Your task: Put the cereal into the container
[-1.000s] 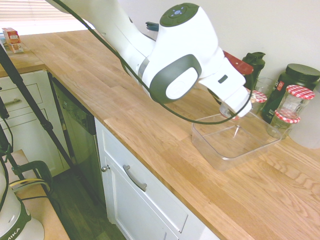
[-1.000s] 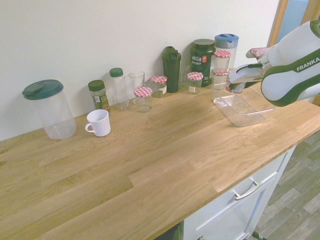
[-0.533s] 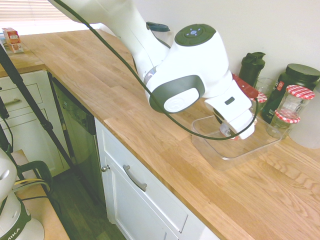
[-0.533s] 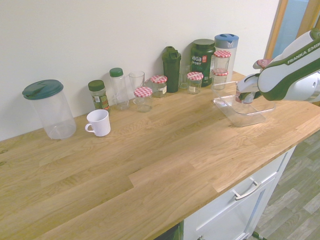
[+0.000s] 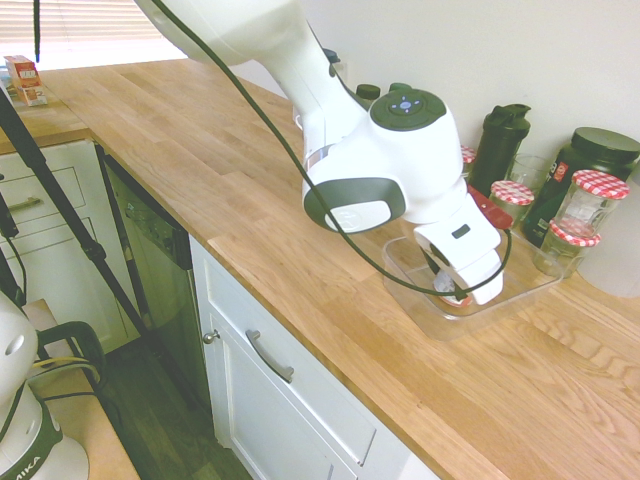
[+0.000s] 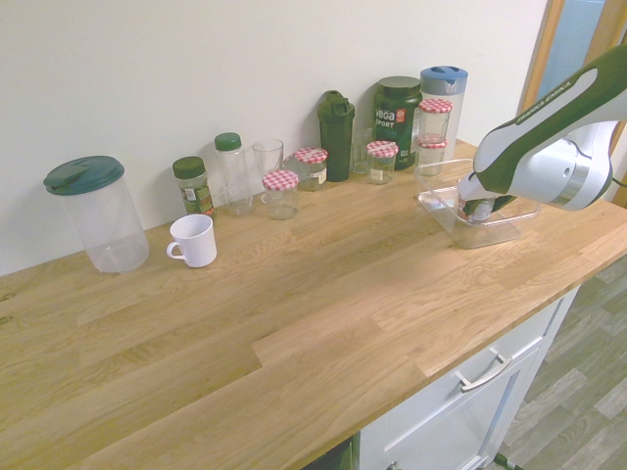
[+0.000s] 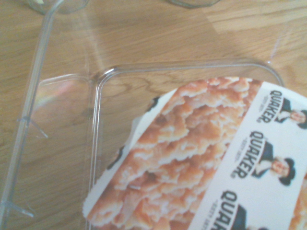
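One white arm reaches down over the wooden countertop (image 5: 300, 260), and its gripper (image 5: 452, 290) sits low inside the container (image 5: 440, 318), the wide, shallow, clear plastic tub with rounded corners near the jars by the wall. The cereal (image 7: 211, 158) is inside the tub's walls, held at the gripper. Whether it already touches the tub floor cannot be told.

In the wrist view the cereal fills much of the frame. Its pack has a white lid printed with a large picture of golden-orange oat flakes, and beside that a column of repeated "QUAKER" logos in dark print, each with the small portrait. The lid edge is slightly ragged and sticks out past the body. The tub's clear rim and one rounded corner (image 7: 103, 76) curve around it, with wood grain showing through the floor.

From the second exterior view the gripper (image 6: 478, 208) is down in the container (image 6: 495, 230), and only a dim small shape shows there. The fingers are closed around the cereal (image 5: 447, 285), which appears as a small pale object with a reddish touch between them in the first exterior view.

Behind the tub, along the wall, stand glass jars with red-checked lids (image 5: 588, 205), a black tub (image 5: 590, 160) and a dark bottle (image 5: 500, 145). A white mug (image 6: 192, 240) stands well apart.
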`<state>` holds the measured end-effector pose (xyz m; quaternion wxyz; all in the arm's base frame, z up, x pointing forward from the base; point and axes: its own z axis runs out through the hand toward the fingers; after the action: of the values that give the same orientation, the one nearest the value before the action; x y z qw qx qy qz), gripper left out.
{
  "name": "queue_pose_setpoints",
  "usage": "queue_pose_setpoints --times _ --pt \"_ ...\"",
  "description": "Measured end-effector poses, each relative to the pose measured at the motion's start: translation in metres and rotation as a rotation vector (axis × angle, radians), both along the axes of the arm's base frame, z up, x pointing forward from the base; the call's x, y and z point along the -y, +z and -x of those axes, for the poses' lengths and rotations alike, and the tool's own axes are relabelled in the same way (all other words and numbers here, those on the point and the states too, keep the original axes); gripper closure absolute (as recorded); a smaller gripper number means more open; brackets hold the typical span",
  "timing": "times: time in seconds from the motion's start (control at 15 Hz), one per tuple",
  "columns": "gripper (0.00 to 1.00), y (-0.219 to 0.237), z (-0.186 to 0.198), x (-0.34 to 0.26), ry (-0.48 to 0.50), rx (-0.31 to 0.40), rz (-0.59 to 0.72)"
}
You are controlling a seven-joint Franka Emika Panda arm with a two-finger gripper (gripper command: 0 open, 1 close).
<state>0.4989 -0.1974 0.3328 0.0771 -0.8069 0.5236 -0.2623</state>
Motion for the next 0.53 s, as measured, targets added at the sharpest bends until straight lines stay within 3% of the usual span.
queue_pose_setpoints --times 0.53 --pt "0.0 0.0 -0.014 0.009 0.037 -0.029 -0.034"
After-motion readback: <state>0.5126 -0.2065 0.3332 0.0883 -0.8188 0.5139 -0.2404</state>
